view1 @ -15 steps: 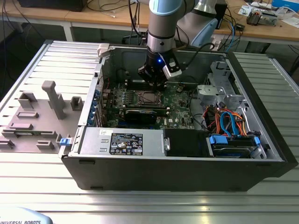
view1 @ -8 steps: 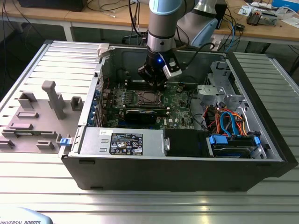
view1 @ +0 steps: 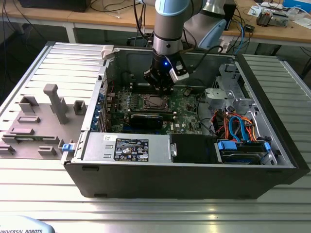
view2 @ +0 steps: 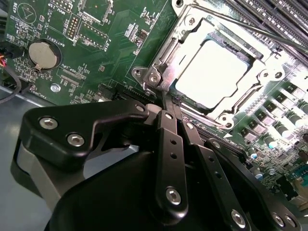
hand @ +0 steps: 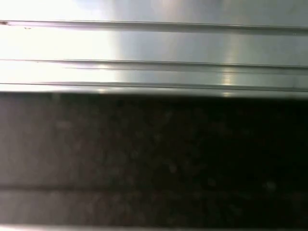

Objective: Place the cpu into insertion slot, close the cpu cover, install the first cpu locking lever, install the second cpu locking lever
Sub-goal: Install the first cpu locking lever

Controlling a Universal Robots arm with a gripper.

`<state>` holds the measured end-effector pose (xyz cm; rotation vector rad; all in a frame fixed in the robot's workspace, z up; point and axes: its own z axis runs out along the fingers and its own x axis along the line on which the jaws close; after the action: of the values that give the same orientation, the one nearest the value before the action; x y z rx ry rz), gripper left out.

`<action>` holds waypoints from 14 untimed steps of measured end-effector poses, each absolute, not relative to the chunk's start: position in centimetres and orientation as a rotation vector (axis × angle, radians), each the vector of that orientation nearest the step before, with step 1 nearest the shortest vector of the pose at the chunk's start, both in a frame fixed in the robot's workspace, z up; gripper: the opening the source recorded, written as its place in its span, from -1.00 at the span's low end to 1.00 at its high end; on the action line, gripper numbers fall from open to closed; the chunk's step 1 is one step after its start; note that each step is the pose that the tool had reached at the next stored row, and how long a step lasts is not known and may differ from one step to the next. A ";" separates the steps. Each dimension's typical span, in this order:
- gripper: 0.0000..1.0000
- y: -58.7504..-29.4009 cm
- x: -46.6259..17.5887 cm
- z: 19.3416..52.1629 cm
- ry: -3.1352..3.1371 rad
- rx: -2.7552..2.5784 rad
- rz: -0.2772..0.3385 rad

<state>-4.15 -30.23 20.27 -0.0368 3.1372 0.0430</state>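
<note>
In the exterior view my gripper (view1: 162, 86) reaches down into the open computer case, just behind the insertion slot (view1: 155, 102) on the green board. In the second wrist view the cpu (view2: 211, 72) lies flat in the slot, its silver top bright. The cpu cover (view2: 169, 50) lies down around it, and the chip shows through its window. The black fingers (view2: 172, 139) are pressed together and their tips meet at the socket's near corner (view2: 153, 77). I see nothing between them. A thin metal lever rod (view2: 269, 32) runs along the socket's far side.
A black graphics card (view1: 146, 120) lies in front of the socket. Long memory slots (view2: 274, 12) flank the socket, and a coin battery (view2: 41, 53) sits on the board. The case walls (view1: 112, 73), a power supply (view1: 126, 147) and drive cables (view1: 238, 127) crowd the sides. The first wrist view faces ribbed metal (hand: 154, 48).
</note>
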 end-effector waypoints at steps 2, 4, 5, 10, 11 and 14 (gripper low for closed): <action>-0.79 -30.2 -4.1 20.2 3.136 -0.037 0.071; -0.79 -30.2 -4.1 20.3 3.136 -0.037 0.097; -0.79 -30.2 -4.1 20.3 3.135 -0.037 0.110; -0.79 -30.2 -4.1 20.4 3.135 -0.037 0.113; -0.79 -30.2 -4.1 20.5 3.135 -0.037 0.114; -0.79 -30.5 -4.1 20.5 3.135 -0.037 0.113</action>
<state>-4.15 -30.52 20.48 -0.0368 3.1349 0.1135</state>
